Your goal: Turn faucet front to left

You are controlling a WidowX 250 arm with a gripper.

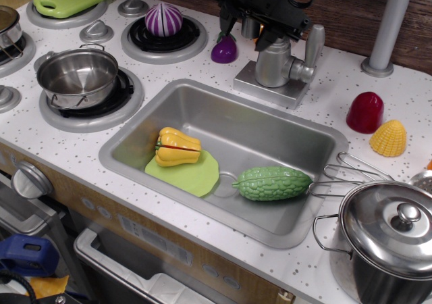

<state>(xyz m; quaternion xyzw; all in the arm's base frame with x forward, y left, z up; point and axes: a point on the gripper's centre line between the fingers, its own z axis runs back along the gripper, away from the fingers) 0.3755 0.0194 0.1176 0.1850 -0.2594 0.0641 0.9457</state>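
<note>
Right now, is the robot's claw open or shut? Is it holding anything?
Gripper: open, fingers spread, holding nothing. It hangs just above the faucet.

silver faucet (273, 64) behind sink

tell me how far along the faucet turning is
Done: hard to say; the faucet's body and lever show, but its spout is hidden, so its direction cannot be read. In hand: the gripper sits above and behind the faucet body, gripping nothing visible. Left: confirming the spout points left and clearing away from the sink.
</note>
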